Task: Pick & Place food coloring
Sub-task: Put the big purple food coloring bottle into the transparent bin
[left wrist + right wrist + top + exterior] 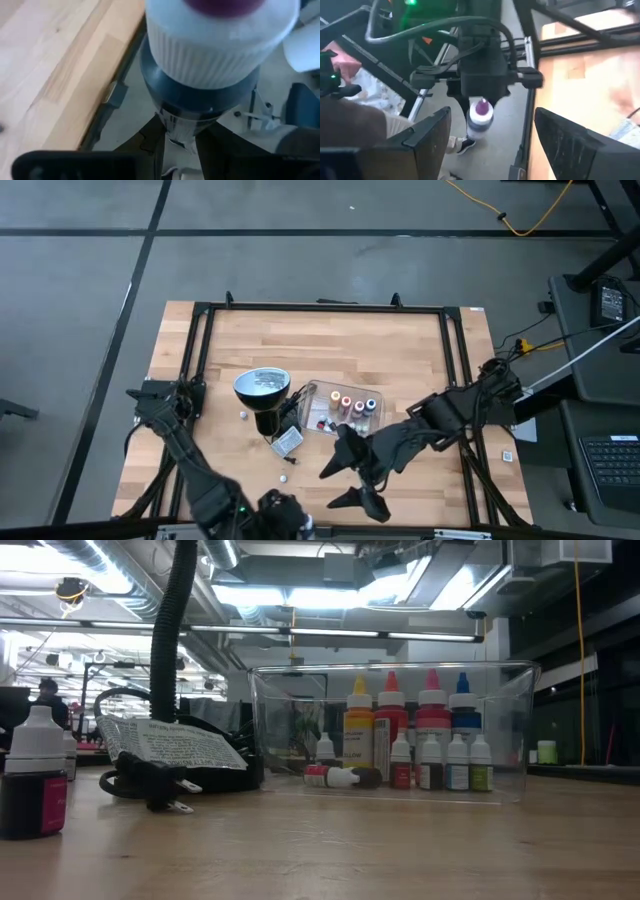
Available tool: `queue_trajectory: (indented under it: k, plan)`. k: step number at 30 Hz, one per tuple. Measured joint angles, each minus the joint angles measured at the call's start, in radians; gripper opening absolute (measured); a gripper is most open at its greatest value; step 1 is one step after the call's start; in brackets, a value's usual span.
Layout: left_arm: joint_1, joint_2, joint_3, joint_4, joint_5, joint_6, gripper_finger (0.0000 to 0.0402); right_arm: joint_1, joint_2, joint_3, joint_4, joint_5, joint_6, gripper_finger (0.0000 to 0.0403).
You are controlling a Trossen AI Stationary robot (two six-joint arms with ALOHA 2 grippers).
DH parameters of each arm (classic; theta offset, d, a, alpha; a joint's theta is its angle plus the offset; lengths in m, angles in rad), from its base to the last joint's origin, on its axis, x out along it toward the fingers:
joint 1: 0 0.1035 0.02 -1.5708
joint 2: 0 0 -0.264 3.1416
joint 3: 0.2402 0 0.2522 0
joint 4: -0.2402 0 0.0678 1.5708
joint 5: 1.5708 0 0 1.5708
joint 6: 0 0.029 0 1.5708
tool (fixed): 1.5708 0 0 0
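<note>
A small white-capped food coloring bottle [480,120] with a purple tip hangs clamped in the left gripper [481,102], mid-frame, while the right gripper [345,480] gapes empty.

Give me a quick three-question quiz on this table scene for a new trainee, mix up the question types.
1. True or false: the left gripper is shut on a bottle with a white ribbed cap and a purple tip.
2. Multiple choice: the right gripper is A) shut on a bottle, B) open and empty, C) inside the tray.
3. Fill in: the four tall bottles in the clear tray stand ____ (upright or tipped over).

Key: 1 true; 2 B; 3 upright.
</note>
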Motion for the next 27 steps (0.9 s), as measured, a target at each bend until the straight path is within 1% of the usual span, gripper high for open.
queue_trajectory:
  k: [5,8,12,17,22,27]
  plan:
    - [0.052,0.000,0.000,0.074,0.071,0.096,0.0077,-0.004,0.032,-0.001,-0.015,-0.053,0.013,0.0280]
    - [0.078,0.000,0.000,0.105,0.117,0.136,0.0079,0.001,0.037,-0.001,-0.059,-0.054,0.027,0.0279]
    - [0.096,0.000,0.000,0.105,0.159,0.150,0.0081,0.010,0.043,-0.002,-0.128,-0.036,0.043,0.0279]
    - [0.105,-0.001,0.000,0.105,0.158,0.154,0.0077,0.010,0.045,-0.002,-0.138,-0.060,0.080,0.0279]
    - [0.124,-0.001,0.000,0.105,0.152,0.143,0.0081,0.012,0.054,-0.001,-0.132,-0.062,0.098,0.0279]
    - [0.144,-0.001,0.000,0.105,0.153,0.145,0.0076,0.018,0.062,-0.001,-0.134,-0.062,0.100,0.0279]
